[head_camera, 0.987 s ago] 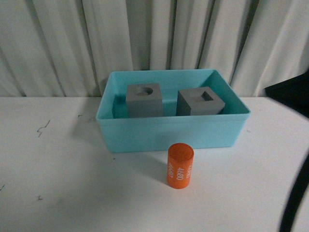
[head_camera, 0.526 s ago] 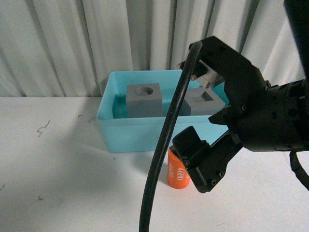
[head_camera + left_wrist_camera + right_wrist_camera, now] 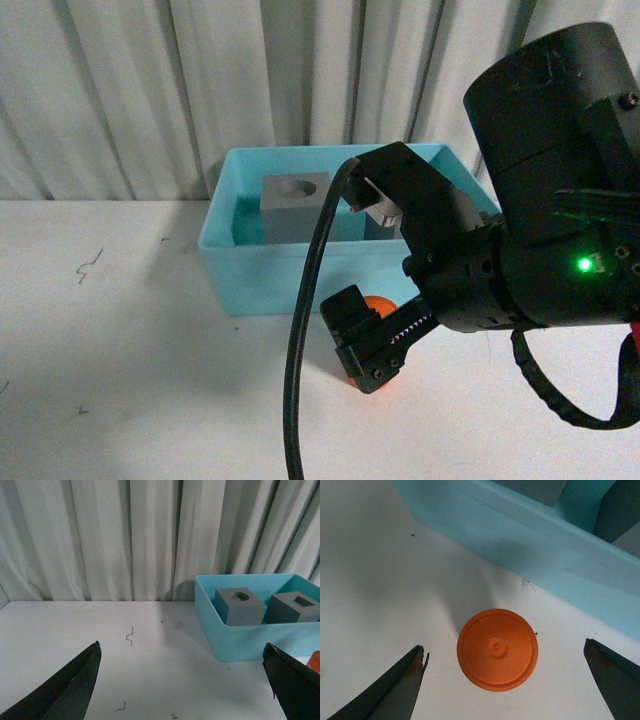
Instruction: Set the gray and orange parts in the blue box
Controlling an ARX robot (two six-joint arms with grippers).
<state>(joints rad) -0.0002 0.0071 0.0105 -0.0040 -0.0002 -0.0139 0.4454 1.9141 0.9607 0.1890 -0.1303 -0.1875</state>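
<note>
Orange cylinder [image 3: 497, 650] now sits under the lowered, wide-spread right hand [image 3: 503, 646].

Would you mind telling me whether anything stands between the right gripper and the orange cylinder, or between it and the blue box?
Nothing visible does. The open right gripper hovers over the upright orange cylinder, with bare table around it. Only the near wall of the blue box lies beyond.

Front view: overhead, faces curtain [image 3: 150, 80], blue box [image 3: 270, 275] at 12 o'clock, mid-range. Left wrist: low, farther, faces same box. Right wrist: straight down, close above orange cylinder [image 3: 497, 650]; box wall shared.
</note>
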